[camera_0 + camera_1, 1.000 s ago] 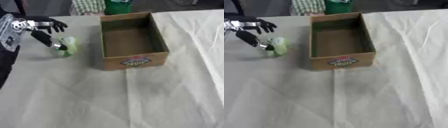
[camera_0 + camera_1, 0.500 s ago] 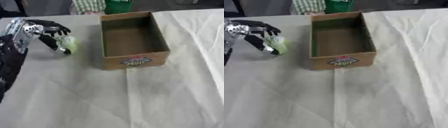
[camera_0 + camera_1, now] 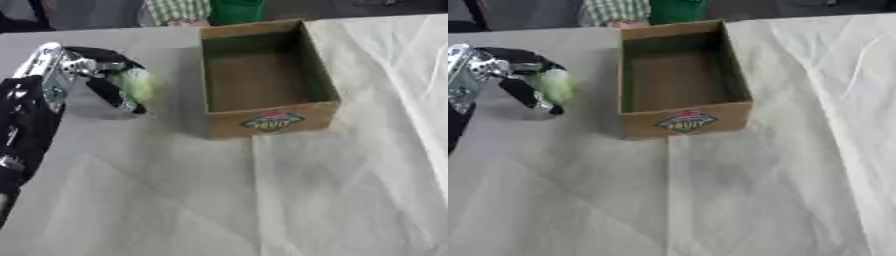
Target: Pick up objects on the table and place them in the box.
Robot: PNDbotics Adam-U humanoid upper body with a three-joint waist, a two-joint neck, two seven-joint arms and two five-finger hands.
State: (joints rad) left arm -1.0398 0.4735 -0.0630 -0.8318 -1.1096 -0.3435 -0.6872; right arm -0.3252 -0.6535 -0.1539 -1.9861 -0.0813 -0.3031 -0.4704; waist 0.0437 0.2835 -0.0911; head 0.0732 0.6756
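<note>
My left hand (image 3: 92, 70) comes in from the left, fingers and thumb curled round a pale green object (image 3: 138, 85), which sits on the white cloth to the left of the box. The cardboard box (image 3: 262, 75) stands open-topped in the upper middle, with a fruit label (image 3: 272, 120) on its near wall; its inside looks bare. My right hand shows in neither view.
A white cloth (image 3: 262, 200) covers the table, with creases running across it. At the far edge are a green container (image 3: 236, 10) and part of a person in a checked shirt (image 3: 175, 11), just behind the box.
My left hand is still open around the green object, moving down toward the cloth.
</note>
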